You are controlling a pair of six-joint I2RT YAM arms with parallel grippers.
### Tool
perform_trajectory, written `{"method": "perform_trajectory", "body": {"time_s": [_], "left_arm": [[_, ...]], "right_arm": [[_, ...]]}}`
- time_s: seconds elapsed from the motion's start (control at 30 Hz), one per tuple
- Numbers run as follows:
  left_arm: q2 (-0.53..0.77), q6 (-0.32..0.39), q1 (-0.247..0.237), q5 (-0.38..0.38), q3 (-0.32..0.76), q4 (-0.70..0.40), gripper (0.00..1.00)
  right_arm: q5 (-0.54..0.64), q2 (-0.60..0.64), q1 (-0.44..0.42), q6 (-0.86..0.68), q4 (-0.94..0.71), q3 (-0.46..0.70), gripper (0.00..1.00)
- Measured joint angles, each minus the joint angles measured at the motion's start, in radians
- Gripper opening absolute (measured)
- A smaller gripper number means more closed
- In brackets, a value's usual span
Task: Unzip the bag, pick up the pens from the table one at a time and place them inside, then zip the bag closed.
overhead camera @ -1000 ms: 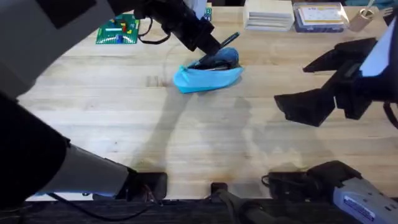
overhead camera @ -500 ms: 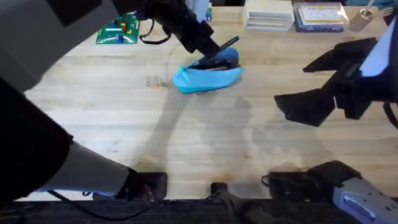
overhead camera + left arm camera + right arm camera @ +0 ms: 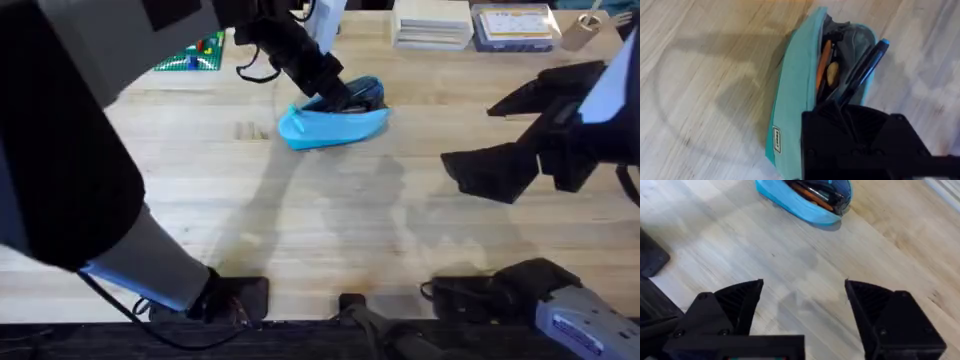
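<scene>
On the wooden table (image 3: 330, 220) the unzipped bag (image 3: 335, 125) lies toward the far side, the left gripper (image 3: 340, 93) pinching a pen (image 3: 862, 67) over its opening, the right gripper (image 3: 802, 305) spread wide well apart.

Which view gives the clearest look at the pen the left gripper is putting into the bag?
The left wrist view: the pen shows plainly in it, blue-tipped and slanting into the open bag, held by the left gripper. In the overhead view the left arm covers it at the bag's mouth. In the right wrist view, pens lie inside; this one can't be told apart.
</scene>
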Motion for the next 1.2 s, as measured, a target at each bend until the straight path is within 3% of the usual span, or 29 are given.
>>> {"method": "perform_trajectory", "body": {"time_s": [0.6, 0.63, 0.8, 0.83, 1.2], "left_arm": [[0.029, 0.000, 0.000, 0.000, 0.000, -0.013, 0.066], [0.029, 0.005, 0.000, 0.000, 0.000, -0.016, 0.132], [0.029, 0.007, -0.002, 0.012, 0.000, -0.025, 0.898], [0.029, 0.007, -0.003, 0.013, 0.000, -0.027, 0.965], [0.029, 0.008, -0.004, 0.015, 0.000, -0.027, 0.995]], "right_arm": [[0.000, 0.000, 0.000, 0.000, 0.000, 0.000, 0.997], [0.000, 0.000, 0.000, 0.000, 0.000, 0.000, 0.997], [0.000, 0.000, 0.000, 0.000, 0.000, 0.000, 0.996], [0.000, 0.000, 0.000, 0.000, 0.000, 0.000, 0.997], [0.000, 0.000, 0.000, 0.000, 0.000, 0.000, 0.997]]}}
